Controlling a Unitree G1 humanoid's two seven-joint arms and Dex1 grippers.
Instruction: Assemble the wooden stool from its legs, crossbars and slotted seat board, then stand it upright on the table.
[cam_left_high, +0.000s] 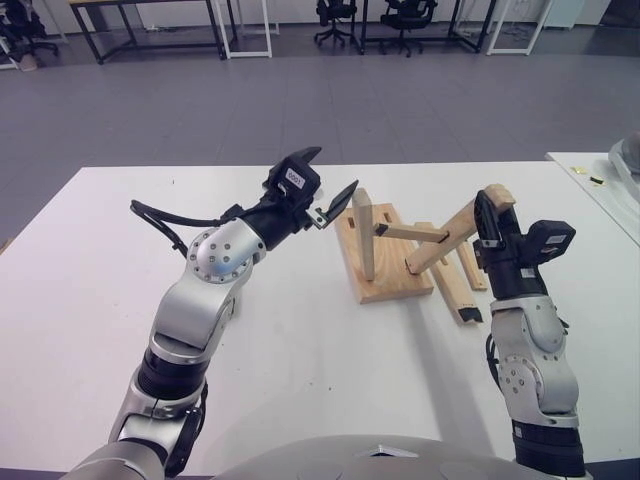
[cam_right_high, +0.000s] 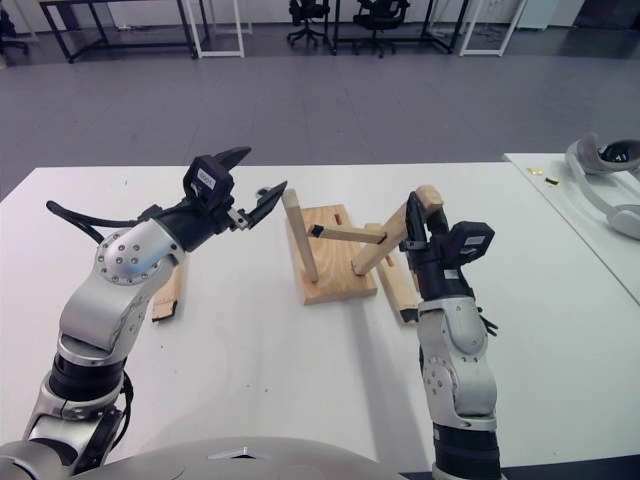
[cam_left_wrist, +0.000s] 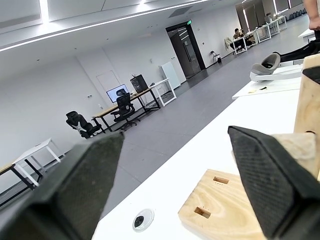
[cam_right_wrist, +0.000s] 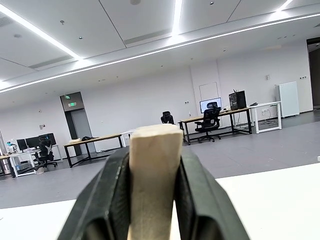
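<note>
The slotted seat board (cam_left_high: 383, 285) lies flat on the white table (cam_left_high: 90, 260). One leg (cam_left_high: 364, 236) stands upright in it. A thin crossbar (cam_left_high: 412, 234) runs from that leg to a second, tilted leg (cam_left_high: 448, 241). My right gripper (cam_left_high: 488, 213) is shut on the tilted leg's upper end (cam_right_wrist: 152, 185), whose foot rests at the board's right edge. My left gripper (cam_left_high: 338, 168) hangs open just left of the upright leg, above the board's far left corner (cam_left_wrist: 220, 210), with nothing between its fingers (cam_left_wrist: 75, 200).
Loose wooden stool parts (cam_left_high: 458, 287) lie to the right of the seat board, under the tilted leg. Another wooden part (cam_right_high: 167, 291) lies under my left arm. A headset (cam_right_high: 603, 186) rests on a separate table at the far right.
</note>
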